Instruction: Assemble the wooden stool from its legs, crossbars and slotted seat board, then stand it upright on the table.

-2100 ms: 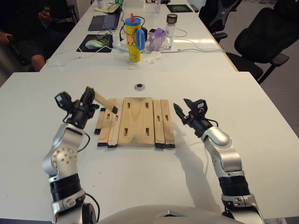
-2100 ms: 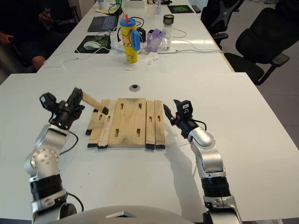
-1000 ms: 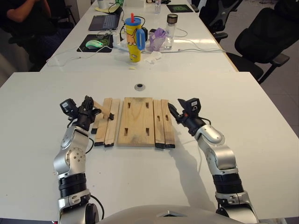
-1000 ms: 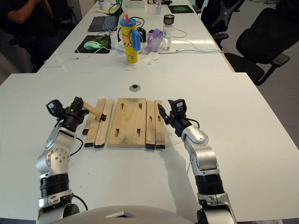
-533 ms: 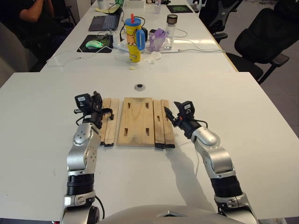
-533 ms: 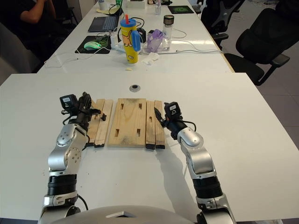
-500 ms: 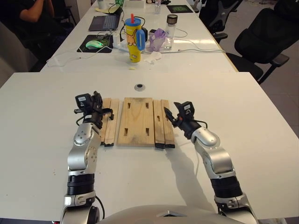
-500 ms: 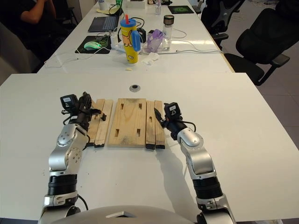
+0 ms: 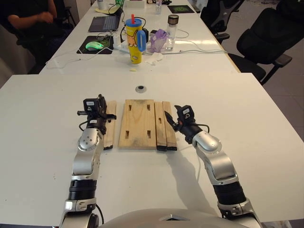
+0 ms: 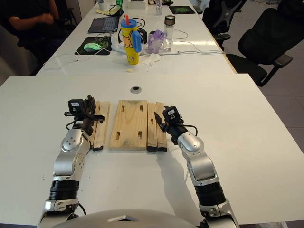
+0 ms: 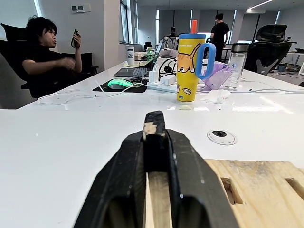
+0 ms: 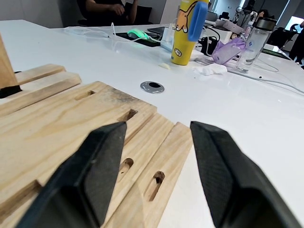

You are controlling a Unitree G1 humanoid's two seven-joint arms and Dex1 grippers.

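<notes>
1 board (image 9: pixel 137 122), with 2 right slats (image 9: pixel 163 133) and 2 left slats (image 10: pixel 100 126) beside it. The left gripper (image 9: pixel 99 115) pinches 1 crossbar; the right gripper (image 9: pixel 172 119) hangs spread above the right slats.

Office: long white desks (image 9: pixel 204 59), laptop (image 9: pixel 105 22), swivel chairs (image 9: pixel 266 35)

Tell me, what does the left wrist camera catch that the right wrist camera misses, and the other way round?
Left wrist view: the left pincer, shut on a black-tipped wooden piece.
Right wrist view: the right pincer, open, pointed over two slotted wooden strips that lie beside the seat board.
Shared: the seat board, the table's round grommet, the yellow mug with a blue handle and the clear water bottle.
</notes>
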